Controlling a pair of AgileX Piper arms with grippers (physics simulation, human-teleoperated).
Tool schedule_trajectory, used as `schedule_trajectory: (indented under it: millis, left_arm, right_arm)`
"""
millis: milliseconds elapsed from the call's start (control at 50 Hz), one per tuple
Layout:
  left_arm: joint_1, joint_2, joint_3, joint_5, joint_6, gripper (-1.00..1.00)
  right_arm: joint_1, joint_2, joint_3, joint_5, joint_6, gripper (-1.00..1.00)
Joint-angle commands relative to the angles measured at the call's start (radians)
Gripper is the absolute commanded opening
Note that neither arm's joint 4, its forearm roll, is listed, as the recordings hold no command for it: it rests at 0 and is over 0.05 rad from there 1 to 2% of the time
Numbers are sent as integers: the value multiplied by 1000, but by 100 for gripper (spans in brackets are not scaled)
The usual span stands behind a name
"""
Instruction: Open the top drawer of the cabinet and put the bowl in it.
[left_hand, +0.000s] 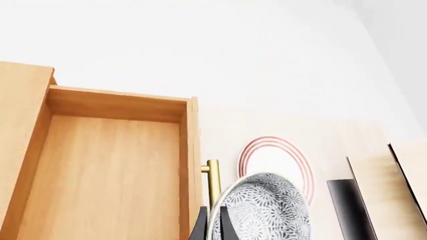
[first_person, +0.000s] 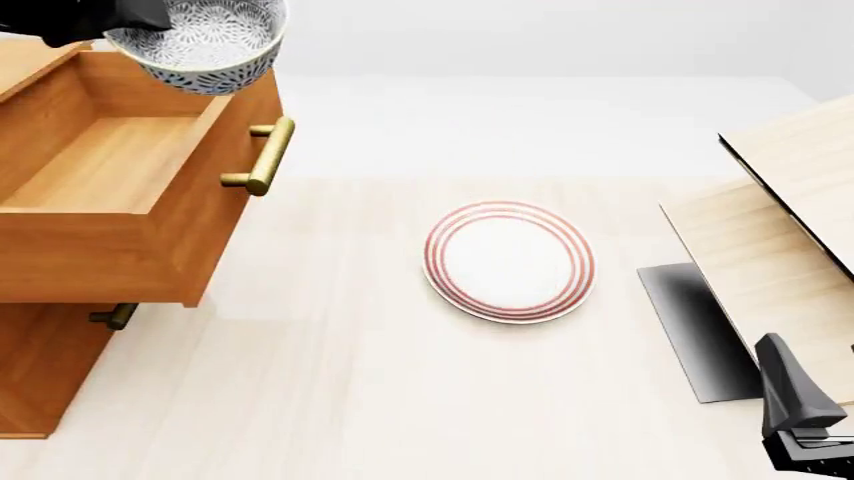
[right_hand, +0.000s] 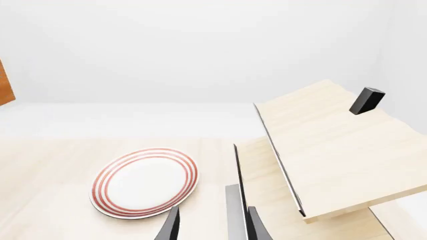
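Observation:
The speckled blue-grey bowl (first_person: 200, 40) hangs in the air, tilted, with my left gripper (first_person: 127, 22) shut on its rim. It hovers over the front panel of the top drawer (first_person: 120, 170), near the brass handle (first_person: 267, 155). The drawer is pulled out of the orange-brown cabinet (first_person: 40, 370), and its plain wood inside is bare. In the left wrist view the bowl (left_hand: 267, 210) sits just past the drawer (left_hand: 107, 175) and its handle (left_hand: 212, 182), pinched in my left gripper (left_hand: 212, 227). My right gripper (first_person: 801, 440) waits low at the near right, open (right_hand: 213, 227) and holding nothing.
A white plate with red rings (first_person: 509, 260) lies mid-table, also seen as the plate (right_hand: 143, 181) and the plate (left_hand: 277, 157). A pale wood panel structure (first_person: 787, 200) slopes at the right, above the right gripper. A lower drawer's handle (first_person: 114, 317) shows under the open drawer.

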Motion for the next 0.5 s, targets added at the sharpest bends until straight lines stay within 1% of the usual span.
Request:
schedule_trajectory:
  millis: [20,100,220,340,500]
  left_arm:
    - [60,-42,31,-6,-17,-100]
    - [77,-48,38,-9,-19,-100]
    - [110,-72,80,-27,-38,-100]
    - [135,-89,80,-16,-43,-100]
    - [172,-120,106,-19,-57,-100]
  right_arm:
    - [0,0,0,0,-1,100]
    - [-1,-1,0,0,-1,100]
    - [-1,0,0,0,0,100]
    - [-1,-1,0,0,0,100]
    - [0,-1,0,0,0,100]
